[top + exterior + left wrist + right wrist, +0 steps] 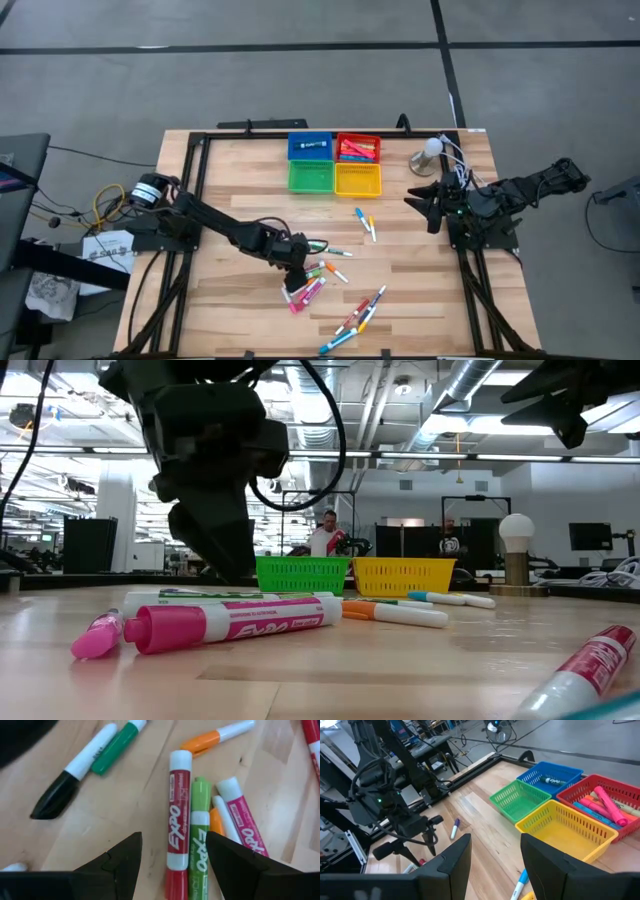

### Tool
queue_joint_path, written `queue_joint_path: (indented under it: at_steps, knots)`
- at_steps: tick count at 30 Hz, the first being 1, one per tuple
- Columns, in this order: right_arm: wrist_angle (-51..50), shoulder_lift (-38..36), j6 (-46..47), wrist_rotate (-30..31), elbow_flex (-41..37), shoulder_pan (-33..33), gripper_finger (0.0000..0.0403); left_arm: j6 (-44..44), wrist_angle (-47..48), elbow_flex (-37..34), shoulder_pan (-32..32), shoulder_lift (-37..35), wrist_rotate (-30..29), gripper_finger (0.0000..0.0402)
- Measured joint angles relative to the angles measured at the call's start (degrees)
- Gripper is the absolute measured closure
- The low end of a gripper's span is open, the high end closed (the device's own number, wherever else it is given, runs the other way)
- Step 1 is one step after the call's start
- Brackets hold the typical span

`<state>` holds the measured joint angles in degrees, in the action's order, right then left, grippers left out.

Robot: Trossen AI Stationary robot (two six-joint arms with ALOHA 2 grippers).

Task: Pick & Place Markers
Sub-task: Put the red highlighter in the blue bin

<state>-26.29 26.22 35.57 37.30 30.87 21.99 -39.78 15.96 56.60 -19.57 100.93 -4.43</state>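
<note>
I have the left gripper (298, 270) down low over the cluster of markers (312, 280) that lies well in front of the four trays, toward the table's front edge. Through the left wrist camera its two dark fingers (120, 865) stand apart with nothing clamped between them, and a red Expo marker (176, 820) and a green Expo marker (199, 835) lie side by side in the gap. A pink marker (242, 820) and an orange-and-white one (215, 737) lie just beside that pair, with a green-capped marker (107, 745) and a black-tipped one (55, 795) a little farther off.

From the table-level camera I see the pink Expo marker (230, 623) lying flat on the wood, the left gripper hanging right behind it.

The right gripper (425, 203) hovers above the table just to the right of the yellow tray (358, 180), its fingers (445, 865) parted and empty. The red tray (358, 148) already holds several markers, the blue tray (310, 147) holds one, and the green tray (311, 177) sits next to the yellow one. A few more markers (366, 222) lie between the trays and the cluster, and another bunch (355, 320) lies near the front edge, farther from the trays
</note>
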Motion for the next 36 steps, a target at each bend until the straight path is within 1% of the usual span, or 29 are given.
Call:
queue_joint_path:
  at_steps: [8,12,16,28,32,36]
  knots:
    - [0.0,0.0,0.0,0.0,0.0,0.0,0.0241,-0.1,0.0,0.0,1.6,0.2,-0.7,0.0181]
    - [0.0,0.0,0.0,0.0,0.0,0.0,0.0241,-0.9,-0.2,0.0,1.8,1.4,-0.7,0.0181]
    - [-0.3,0.0,-0.1,0.0,0.0,0.0,0.0241,-1.2,-0.8,0.2,1.5,2.7,0.4,0.0181]
    - [-1.1,0.0,-0.1,0.0,0.0,0.0,0.0241,0.1,-0.3,0.1,2.5,2.7,-0.5,0.0181]
    - [-1.1,0.0,-0.1,0.0,0.0,0.0,0.0241,0.3,1.6,0.1,2.5,2.7,-1.7,0.0181]
    - [-1.1,0.0,-0.1,0.0,0.0,0.0,0.0241,0.3,3.0,0.1,2.7,2.7,-1.7,0.0181]
